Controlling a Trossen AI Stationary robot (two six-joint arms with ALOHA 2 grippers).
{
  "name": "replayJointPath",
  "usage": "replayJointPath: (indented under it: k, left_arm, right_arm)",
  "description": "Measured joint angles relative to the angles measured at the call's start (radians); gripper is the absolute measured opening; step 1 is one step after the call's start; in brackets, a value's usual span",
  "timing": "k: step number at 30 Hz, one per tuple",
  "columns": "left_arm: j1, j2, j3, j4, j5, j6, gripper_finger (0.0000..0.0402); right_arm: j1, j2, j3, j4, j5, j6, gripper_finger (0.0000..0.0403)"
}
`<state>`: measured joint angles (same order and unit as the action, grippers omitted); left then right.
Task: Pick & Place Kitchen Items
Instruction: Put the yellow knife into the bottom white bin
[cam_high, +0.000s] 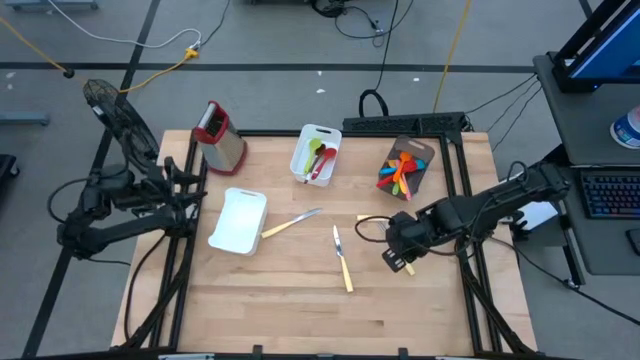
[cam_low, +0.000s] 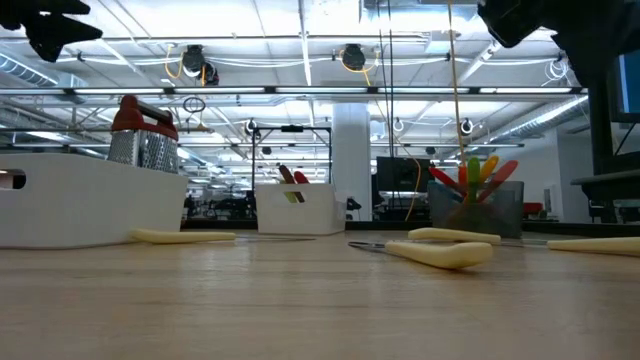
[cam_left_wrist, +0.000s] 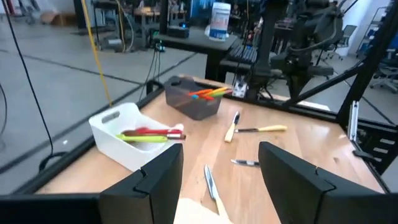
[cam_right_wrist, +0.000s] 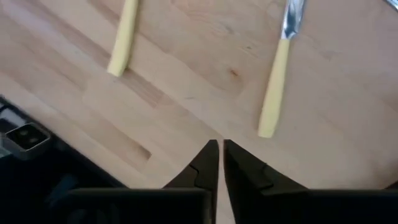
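Cream-handled metal cutlery lies flat on the wooden table: a knife (cam_high: 342, 260) mid-table, another piece (cam_high: 290, 223) by the empty white tray (cam_high: 238, 221), and a handle (cam_high: 409, 267) beside my right gripper. My right gripper (cam_high: 396, 258) is shut and empty over bare wood, pointing down. Its wrist view shows the knife (cam_right_wrist: 275, 87) and another handle (cam_right_wrist: 123, 37) ahead of its fingertips (cam_right_wrist: 221, 155). My left gripper (cam_high: 192, 190) waits open at the table's left edge (cam_left_wrist: 219, 168). Red and green utensils lie in a white tray (cam_high: 316, 152), and colourful ones in a dark bin (cam_high: 405, 168).
A metal box grater with a red top (cam_high: 218, 137) stands at the far left. The dark bin (cam_left_wrist: 196, 101) and the filled tray (cam_left_wrist: 140, 138) sit along the far edge. Bare wood stretches along the near half of the table (cam_high: 280, 310).
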<state>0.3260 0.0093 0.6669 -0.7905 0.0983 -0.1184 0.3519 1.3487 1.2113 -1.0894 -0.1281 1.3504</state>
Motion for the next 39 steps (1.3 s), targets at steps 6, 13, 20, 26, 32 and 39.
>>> replayJointPath:
  k: [6, 13, 20, 26, 32, 39]
  left_arm:
    - [0.0, 0.001, -0.006, 0.03, 0.057, 0.008, 0.0216]
    - [0.0, 0.001, -0.006, 0.032, 0.058, 0.009, 0.0216]
    - [0.0, 0.001, -0.006, 0.032, 0.058, 0.011, 0.0216]
    - [0.0, 0.001, -0.006, 0.032, 0.055, 0.01, 0.0216]
    - [0.0, 0.0, -0.006, 0.032, 0.023, 0.006, 0.0216]
    - [0.0, 0.001, -0.006, 0.033, 0.023, 0.005, 0.0216]
  right_arm:
    - [0.003, 0.001, -0.07, 0.018, -0.006, 0.053, 0.0069]
    - [0.003, 0.001, -0.146, 0.048, -0.005, 0.131, 0.0144]
    - [0.003, 0.001, -0.248, 0.145, -0.004, 0.199, 0.019]
    - [0.004, 0.001, -0.347, 0.238, -0.004, 0.235, 0.0191]
    - [0.003, 0.001, -0.431, 0.366, -0.004, 0.245, 0.0182]
    - [0.003, 0.001, -0.522, 0.451, -0.003, 0.263, 0.017]
